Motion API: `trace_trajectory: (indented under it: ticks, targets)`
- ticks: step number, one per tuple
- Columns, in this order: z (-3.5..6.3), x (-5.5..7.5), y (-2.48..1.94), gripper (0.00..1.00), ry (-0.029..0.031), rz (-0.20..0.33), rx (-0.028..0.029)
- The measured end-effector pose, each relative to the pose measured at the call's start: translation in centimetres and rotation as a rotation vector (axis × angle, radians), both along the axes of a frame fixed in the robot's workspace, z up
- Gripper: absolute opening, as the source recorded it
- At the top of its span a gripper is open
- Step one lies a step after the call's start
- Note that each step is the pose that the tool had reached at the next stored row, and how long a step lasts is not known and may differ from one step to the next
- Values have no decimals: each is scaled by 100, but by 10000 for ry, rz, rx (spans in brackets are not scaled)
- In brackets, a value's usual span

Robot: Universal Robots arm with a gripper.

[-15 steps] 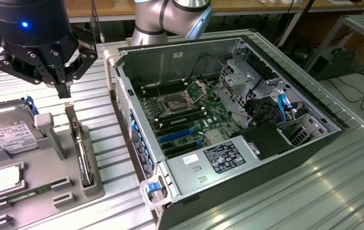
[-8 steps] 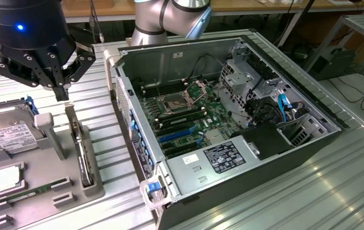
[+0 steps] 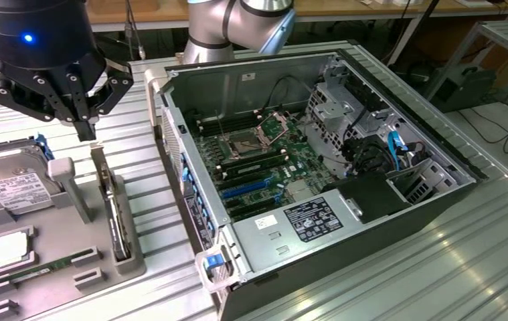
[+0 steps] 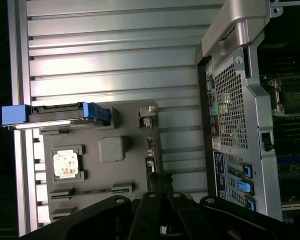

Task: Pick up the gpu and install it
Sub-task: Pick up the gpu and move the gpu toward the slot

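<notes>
Tool (image 3: 84,130) hangs narrowed, empty, with clear air above top edge of the upright gpu (image 3: 111,200).

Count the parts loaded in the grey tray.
4. Hard drive at the tray's far end; CPU in front of it; green memory stick nearest the camera; gpu on edge along the side facing the computer case. Tray runs off the exterior view's bottom; more may be hidden.
</notes>
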State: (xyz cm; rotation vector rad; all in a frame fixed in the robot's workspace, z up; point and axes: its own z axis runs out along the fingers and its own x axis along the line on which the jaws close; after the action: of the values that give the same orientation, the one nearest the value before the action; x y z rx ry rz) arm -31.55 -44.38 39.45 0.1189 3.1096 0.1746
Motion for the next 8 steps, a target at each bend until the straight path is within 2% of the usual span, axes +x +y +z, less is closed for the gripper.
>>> trace_trajectory:
  ticks: [2, 3, 4, 7, 8]
  targets:
    - [0, 0, 0, 11, 0, 0, 0]
    - [0, 0, 0, 17, 0, 0, 0]
    - [0, 0, 0, 17, 0, 0, 0]
    - [0, 0, 0, 36, 0, 1, 0]
    - [0, 0, 0, 48, 1, 1, -2]
